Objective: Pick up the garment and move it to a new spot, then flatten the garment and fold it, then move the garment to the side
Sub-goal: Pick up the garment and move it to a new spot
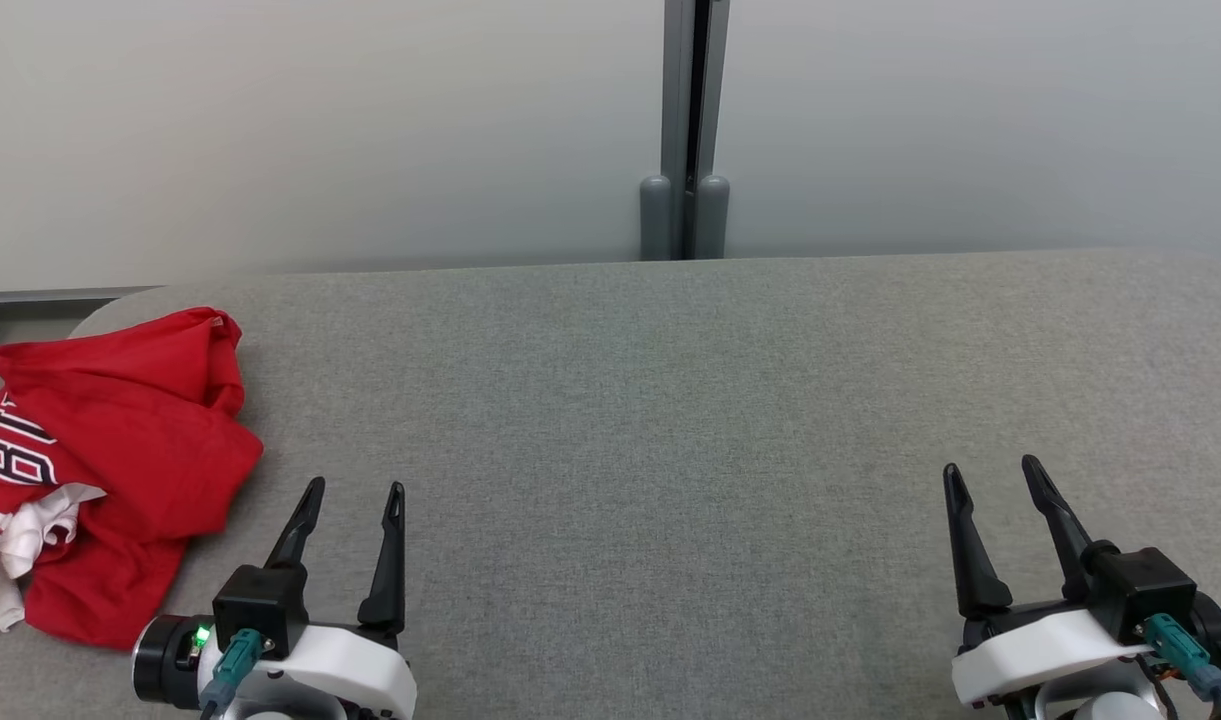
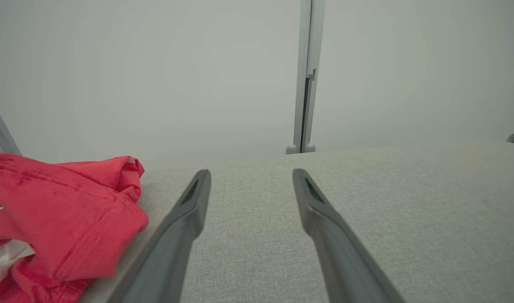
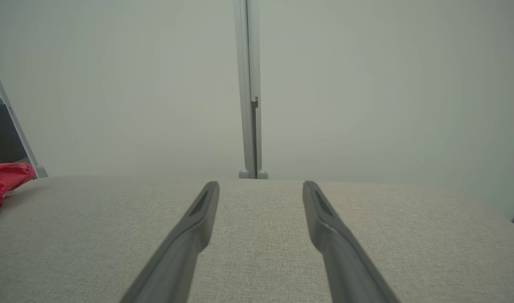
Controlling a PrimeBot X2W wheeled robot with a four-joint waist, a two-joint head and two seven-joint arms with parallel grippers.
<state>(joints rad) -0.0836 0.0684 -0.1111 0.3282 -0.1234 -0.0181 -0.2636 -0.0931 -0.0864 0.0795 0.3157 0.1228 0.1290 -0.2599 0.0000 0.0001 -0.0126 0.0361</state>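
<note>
A pale wall (image 1: 320, 120) runs across the back, split by a grey post (image 1: 692, 120) that stands just behind the far edge of the table (image 1: 670, 400). The table is covered in grey cloth with rounded far corners and takes up the lower half of the head view.

The garment (image 1: 110, 450) lies crumpled in a heap at the table's far left, close to the left corner. It is red with white-edged dark lettering on one fold, and a bit of white cloth shows at its near side. Part of it reaches past the left edge of the head view. In the left wrist view its hemmed red folds (image 2: 71, 210) sit just left of the left finger, apart from it. In the right wrist view a small red corner (image 3: 4, 181) shows far off at the left edge.

The left gripper (image 1: 356, 485) sits over the near left of the table, just right of the garment, fingers spread apart and holding nothing. The right gripper (image 1: 991, 465) sits over the near right, well apart from the garment, fingers likewise spread and holding nothing.
</note>
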